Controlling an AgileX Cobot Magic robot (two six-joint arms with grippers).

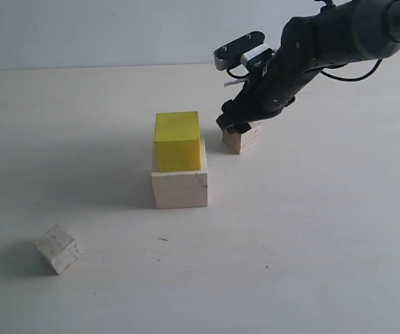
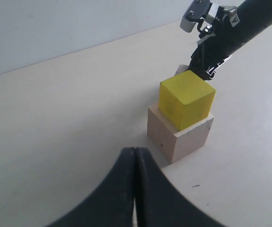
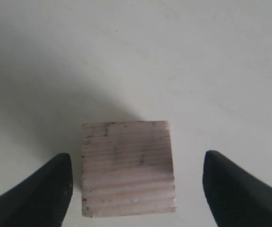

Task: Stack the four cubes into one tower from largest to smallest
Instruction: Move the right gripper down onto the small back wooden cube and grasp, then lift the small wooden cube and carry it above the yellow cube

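Left claw (image 2: 135,158) shut, empty, right claw (image 3: 136,189) wide astride grainy cube (image 3: 127,165), wrist-view shows gaps

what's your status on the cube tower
Right gripper open, straddling grainy cube. Left gripper shut. Yellow cube on big cube; small cube apart. Nothing blocking.

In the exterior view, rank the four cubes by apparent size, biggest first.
1. pale wood cube
2. yellow cube
3. grainy wood cube and whitish cube: alike; whitish is nearer the camera, so unranked.
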